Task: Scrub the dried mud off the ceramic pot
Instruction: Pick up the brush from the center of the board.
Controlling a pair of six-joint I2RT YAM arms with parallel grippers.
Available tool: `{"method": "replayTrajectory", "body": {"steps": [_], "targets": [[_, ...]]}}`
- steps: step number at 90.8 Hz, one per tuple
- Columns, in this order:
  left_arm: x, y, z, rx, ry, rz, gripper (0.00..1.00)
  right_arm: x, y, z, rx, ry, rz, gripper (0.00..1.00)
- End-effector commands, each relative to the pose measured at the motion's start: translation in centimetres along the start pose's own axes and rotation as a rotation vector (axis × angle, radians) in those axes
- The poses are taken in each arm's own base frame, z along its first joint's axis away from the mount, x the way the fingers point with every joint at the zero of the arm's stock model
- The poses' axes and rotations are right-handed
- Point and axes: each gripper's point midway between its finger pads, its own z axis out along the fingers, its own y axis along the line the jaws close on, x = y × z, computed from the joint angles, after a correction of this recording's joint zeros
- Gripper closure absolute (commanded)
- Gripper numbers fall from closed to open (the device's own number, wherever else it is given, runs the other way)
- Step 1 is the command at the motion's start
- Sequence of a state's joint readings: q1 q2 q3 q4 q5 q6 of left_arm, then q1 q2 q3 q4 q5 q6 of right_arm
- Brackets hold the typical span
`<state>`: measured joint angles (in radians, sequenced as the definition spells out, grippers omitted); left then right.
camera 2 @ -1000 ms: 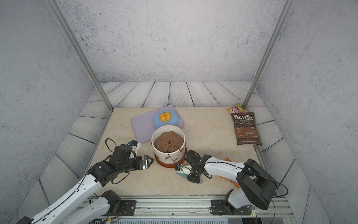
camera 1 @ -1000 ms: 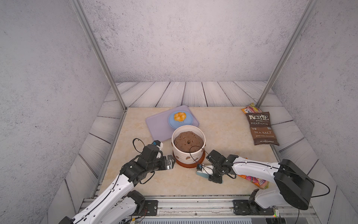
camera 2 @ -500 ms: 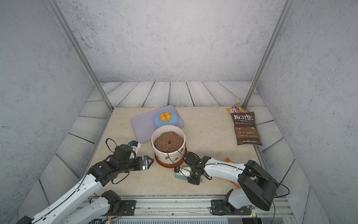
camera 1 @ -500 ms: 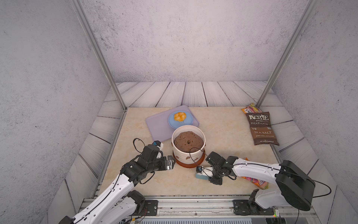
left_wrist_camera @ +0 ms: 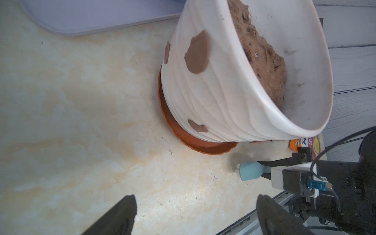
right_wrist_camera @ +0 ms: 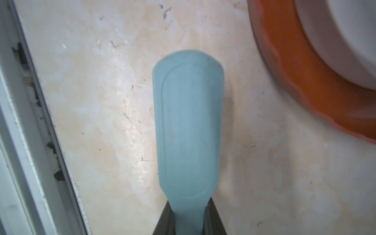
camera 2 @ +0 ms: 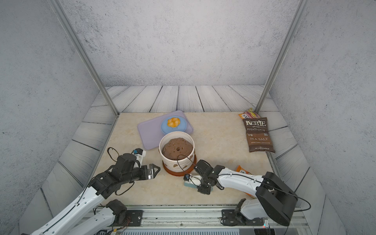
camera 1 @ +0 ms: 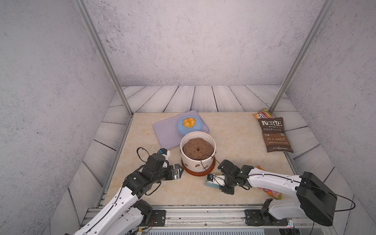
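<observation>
The cream ribbed ceramic pot (camera 1: 195, 162) (camera 2: 176, 162) (left_wrist_camera: 213, 91) stands on a rust-brown saucer (camera 1: 198, 173) (left_wrist_camera: 183, 134) (right_wrist_camera: 295, 71) and holds a soil mound. Flat brown patches of dried mud (left_wrist_camera: 197, 55) (camera 1: 196, 165) stick to its outer wall. My right gripper (right_wrist_camera: 188, 209) (camera 1: 218, 181) (camera 2: 198, 181) is shut on the handle of a light-blue brush (right_wrist_camera: 189, 126) (left_wrist_camera: 249, 171) (camera 1: 210, 184), low at the table just in front of the saucer. My left gripper (left_wrist_camera: 196, 200) (camera 1: 179, 172) (camera 2: 155, 169) is open and empty, left of the pot, a short gap from it.
A lavender tray (camera 1: 164, 130) with a blue plate (camera 1: 196, 127) of orange food lies behind the pot. A chips bag (camera 1: 274, 134) and a small packet (camera 1: 264, 115) lie at the back right. Another snack packet (camera 1: 270, 191) lies under the right arm. The metal rail (right_wrist_camera: 30, 122) runs along the front edge.
My right gripper's jaws have closed onto the brush handle and the hand has stayed nearly in place. The left arm and the pot have not moved.
</observation>
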<state>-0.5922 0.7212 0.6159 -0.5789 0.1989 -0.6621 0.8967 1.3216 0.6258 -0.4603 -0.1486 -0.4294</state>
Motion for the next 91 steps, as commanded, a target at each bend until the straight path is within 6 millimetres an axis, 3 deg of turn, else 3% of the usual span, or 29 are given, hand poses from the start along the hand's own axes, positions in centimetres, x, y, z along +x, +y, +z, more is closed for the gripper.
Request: {"method": "replayTrajectory", "body": {"steps": [1, 25, 60, 76, 91], "targets": [[0.1, -0.5, -0.1, 0.024, 0.0, -0.013, 0.02, -0.1, 0.6, -0.8, -0.015, -0.018, 0.009, 1.0], [-1.5, -2.5, -1.7, 0.087, -0.04, -0.02, 0.02, -1.0, 1.1, -3.3, -0.013, -0.079, -0.009, 1.0], [-4.8, -5.8, -4.9, 0.171, -0.107, -0.177, 0.02, -4.1, 2.0, -10.0, -0.002, -0.286, 0.025, 1.0], [-6.4, -7.6, -5.9, 0.208, -0.13, -0.254, 0.02, -6.6, 0.6, -14.0, 0.082, -0.371, 0.028, 1.0], [-8.6, -9.6, -6.6, 0.212, -0.155, -0.283, 0.02, -9.6, -1.8, -16.3, 0.158, -0.376, 0.021, 1.0]]}}
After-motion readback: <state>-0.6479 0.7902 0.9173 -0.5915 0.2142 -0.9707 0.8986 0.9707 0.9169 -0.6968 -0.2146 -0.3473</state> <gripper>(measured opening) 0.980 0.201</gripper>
